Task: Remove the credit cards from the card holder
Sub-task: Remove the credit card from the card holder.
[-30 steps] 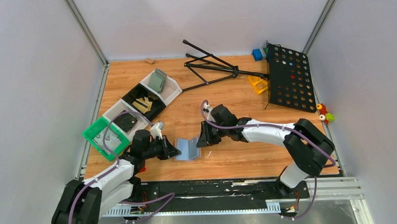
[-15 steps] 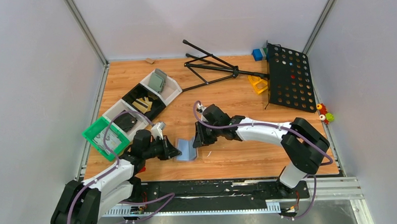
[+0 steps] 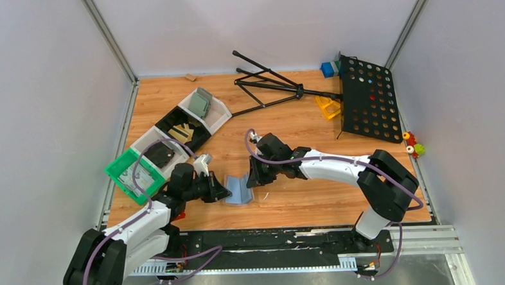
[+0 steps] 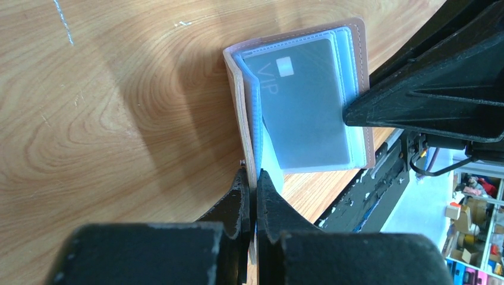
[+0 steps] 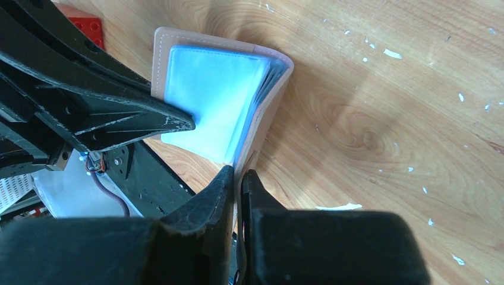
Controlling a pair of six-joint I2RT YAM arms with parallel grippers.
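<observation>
The card holder (image 3: 239, 189) stands open in a shallow V on the near middle of the wooden tabletop (image 3: 314, 130), pinched from both sides. The left gripper (image 3: 224, 193) has its jaws closed tight on the edge of one salmon-tan cover, and the right gripper (image 3: 254, 182) has its jaws closed just as narrowly on the opposite cover. In the left wrist view a grey credit card (image 4: 303, 113) marked "VIP" lies inside a clear sleeve of the holder, and the black body of the right gripper only reaches its right-hand edge, which stays in view. From the right wrist the pale blue sleeves (image 5: 208, 101) fan out from the spine, with the left gripper's black finger lying across their left side; whether more cards sit in those sleeves I cannot tell from here. A red block (image 5: 83, 15) sits behind that finger. Well to the left runs a slanting row of bins — a green bin (image 3: 114, 172), then white and black ones, the farthest holding a grey-green holder (image 3: 200, 105). At the back lie a black folding stand (image 3: 267, 84), a yellow piece (image 3: 329, 106), a blue block (image 3: 327, 68) and a black perforated panel (image 3: 367, 99) — all well apart from the grippers.
</observation>
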